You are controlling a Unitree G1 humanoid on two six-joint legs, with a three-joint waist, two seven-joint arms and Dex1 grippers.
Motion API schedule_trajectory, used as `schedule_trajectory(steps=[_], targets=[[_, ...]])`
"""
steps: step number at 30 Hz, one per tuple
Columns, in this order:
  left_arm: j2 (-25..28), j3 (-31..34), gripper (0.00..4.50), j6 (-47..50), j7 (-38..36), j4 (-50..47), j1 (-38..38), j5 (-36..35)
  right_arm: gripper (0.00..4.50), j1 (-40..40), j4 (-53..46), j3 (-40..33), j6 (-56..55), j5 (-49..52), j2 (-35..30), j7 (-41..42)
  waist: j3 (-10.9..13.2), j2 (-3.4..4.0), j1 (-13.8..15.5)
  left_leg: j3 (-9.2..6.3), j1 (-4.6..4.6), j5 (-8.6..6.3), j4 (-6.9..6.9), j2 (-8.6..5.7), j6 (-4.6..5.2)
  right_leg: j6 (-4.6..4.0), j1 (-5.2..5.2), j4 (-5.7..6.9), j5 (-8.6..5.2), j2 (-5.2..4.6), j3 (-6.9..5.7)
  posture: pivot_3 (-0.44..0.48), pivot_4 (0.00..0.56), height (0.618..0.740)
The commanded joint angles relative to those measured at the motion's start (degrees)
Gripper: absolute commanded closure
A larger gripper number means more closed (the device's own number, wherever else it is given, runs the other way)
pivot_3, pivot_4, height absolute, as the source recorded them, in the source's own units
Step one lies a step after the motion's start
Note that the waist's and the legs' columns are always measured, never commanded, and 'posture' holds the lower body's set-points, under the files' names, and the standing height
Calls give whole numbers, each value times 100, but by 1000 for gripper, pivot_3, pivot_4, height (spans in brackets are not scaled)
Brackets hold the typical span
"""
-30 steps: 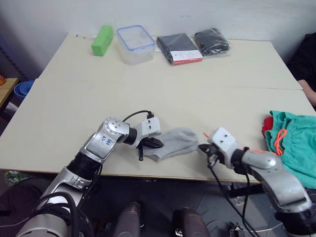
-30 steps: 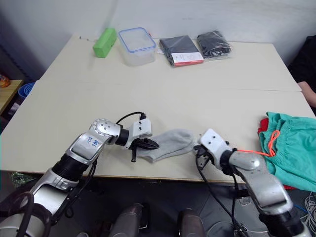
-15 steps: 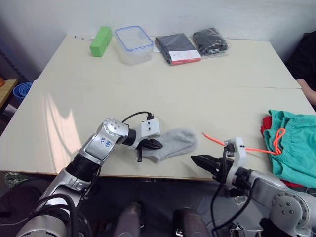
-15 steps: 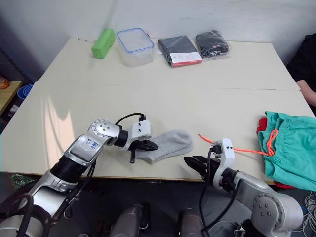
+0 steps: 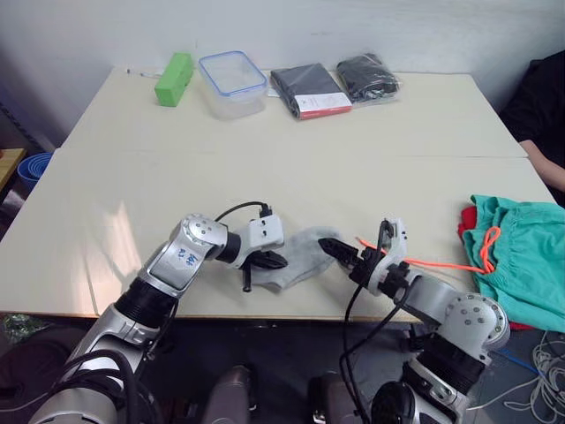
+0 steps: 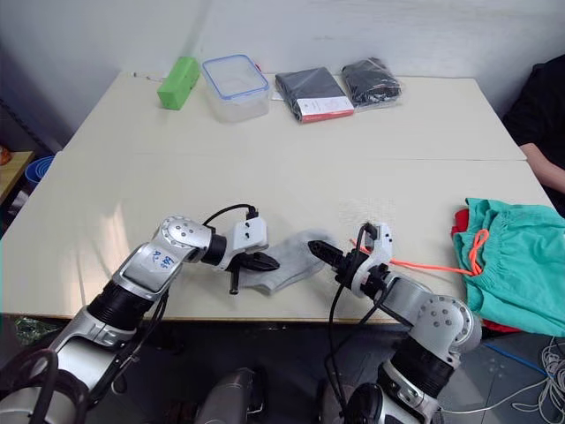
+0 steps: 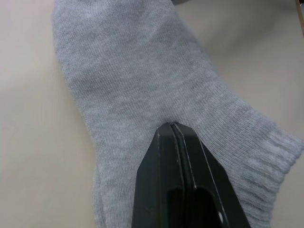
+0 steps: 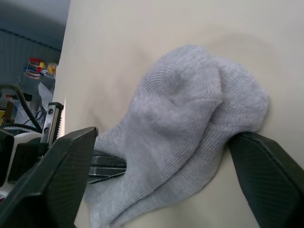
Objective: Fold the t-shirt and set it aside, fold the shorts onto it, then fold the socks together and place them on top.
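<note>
Tabletop (image 5: 265,177), pale cream and seamed across its width, is seen to run from a white back wall down to the near edge. Along the far side a green block (image 5: 173,78), a clear lidded container (image 5: 232,81), a flat dark packet with a red-and-white label (image 5: 310,89) and a bagged black bundle (image 5: 368,76) are lined up, well apart from the work. A broad bare stretch is left open between that row and the front. Close to the near edge the socks (image 5: 298,259) are lying flat, stacked one over the other. The left gripper (image 5: 269,261) is pressing down on top of the socks near the cuff end, fingers (image 7: 173,185) pressed together. The right gripper (image 5: 346,255) is spread wide, its fingers (image 8: 61,175) set either side of the toe end. At the right edge the shorts (image 5: 521,261) are heaped over the t-shirt (image 5: 466,223), an orange drawstring (image 5: 441,263) trailing from them. A person's dark sleeve (image 5: 540,102) is glimpsed beyond the right corner.
</note>
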Motion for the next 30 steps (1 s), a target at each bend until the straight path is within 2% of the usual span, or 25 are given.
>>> schedule_trajectory(steps=[1, 9, 12, 16, 19, 23, 27, 30], targets=[[76, -59, 4500, 88, 21, -64, 107, 85, 1678, 116, 160, 87, 22, -137, -98, -144, 0, 0, -16, 1, 0, 1, -7, -1, -1, -1, -2, -1, 0, 0, 0, 0, 150, 740], [114, 20, 4500, 155, 78, -104, 170, 74, 4369, 32, 119, 259, -76, 28, -232, 51, 0, 1, -21, 4, 5, 26, -39, 0, 13, -7, -4, -18, -4, 4, -3, 0, 150, 740], [129, 38, 4500, 148, 83, -78, 166, 74, 4462, 136, -129, 730, -270, 208, -617, 392, 2, 3, -23, 5, 4, 21, -47, -1, -1, -6, -5, -27, -3, 3, -2, 0, 150, 740], [142, 74, 4500, 202, 103, -77, 156, 41, 4462, 437, -974, 2463, -1578, 178, -2039, 1765, 13, 21, -19, 11, 1, 23, -60, -5, 0, -6, -14, -38, -4, 2, -1, 0, 150, 740], [152, 89, 4500, 205, 93, -59, 147, 36, 4462, 484, -1082, 3176, -2299, 110, -2648, 2415, 13, 19, -23, 14, 5, 34, -68, 0, 12, -5, -14, -42, -4, 10, -2, 0, 150, 740], [161, 86, 4500, 187, 106, -30, 157, 59, 4462, 354, -805, 3895, -2965, -67, -3029, 2929, 15, 16, -17, 13, 6, 39, -70, 2, 10, -6, -13, -40, -4, 12, -4, 0, 150, 740], [185, 137, 4500, 311, 163, -165, 214, 29, 4462, 132, -220, 5032, -3795, -831, -3433, 3391, 18, 10, -22, 15, 6, 40, -64, 1, 14, -5, -10, -40, -4, 9, -5, 0, 150, 740], [242, 250, 4500, 485, 203, -358, 287, -42, 4462, -38, 152, 5487, -4232, -1125, -3544, 3702, 20, 8, -18, 15, 7, 41, -63, 3, 13, -6, -12, -36, -4, 10, -5, 0, 150, 740]])
